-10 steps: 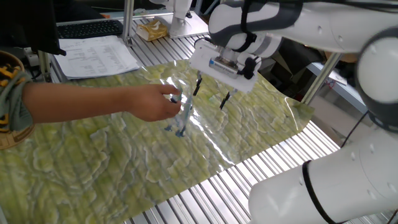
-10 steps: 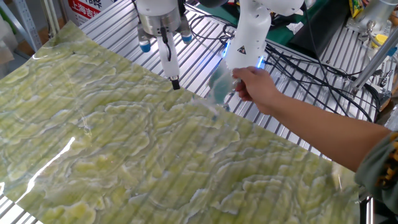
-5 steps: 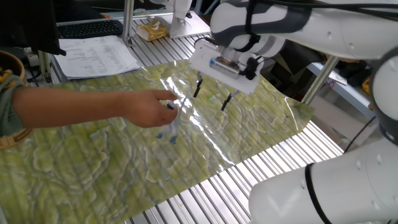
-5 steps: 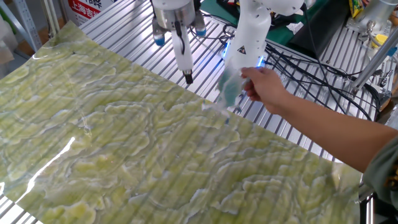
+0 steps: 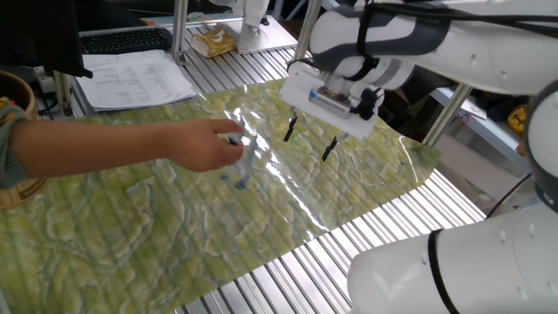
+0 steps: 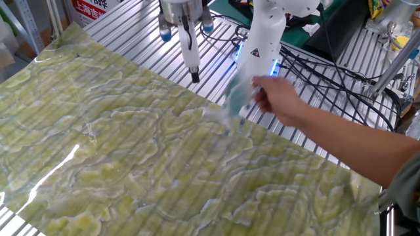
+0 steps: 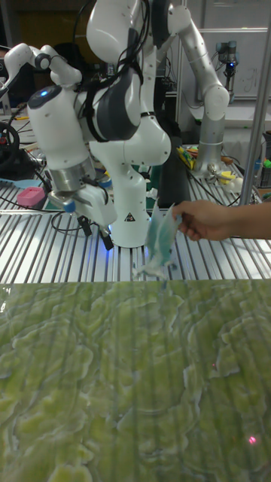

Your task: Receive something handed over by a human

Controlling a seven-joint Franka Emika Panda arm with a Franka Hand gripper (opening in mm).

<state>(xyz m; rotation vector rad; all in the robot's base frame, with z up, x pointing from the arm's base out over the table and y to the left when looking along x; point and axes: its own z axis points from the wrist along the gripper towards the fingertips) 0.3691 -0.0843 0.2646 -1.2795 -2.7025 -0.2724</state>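
Note:
The human's hand (image 5: 202, 145) reaches in from the left and pinches something, a wrinkly pale blue see-through plastic bag (image 5: 241, 166), which dangles just above the green sheet. My gripper (image 5: 309, 139) hangs open and empty to the right of the bag, a short gap away, fingers pointing down. In the other fixed view the bag (image 6: 234, 98) hangs from the hand (image 6: 278, 98), with the gripper (image 6: 193, 71) to its left. The tall fixed view shows the gripper (image 7: 96, 233) left of the bag (image 7: 160, 242) and the hand (image 7: 203, 221).
A green patterned sheet (image 5: 174, 218) covers the slatted metal table (image 5: 288, 275). Papers (image 5: 139, 77) and a keyboard (image 5: 126, 39) lie at the back left, beside a wooden basket (image 5: 17, 92). Cables (image 6: 328, 72) run behind my white base (image 6: 262, 39).
My gripper has shifted to the right, away from the bag, and stays open. The hand still holds the bag at about the same spot over the sheet.

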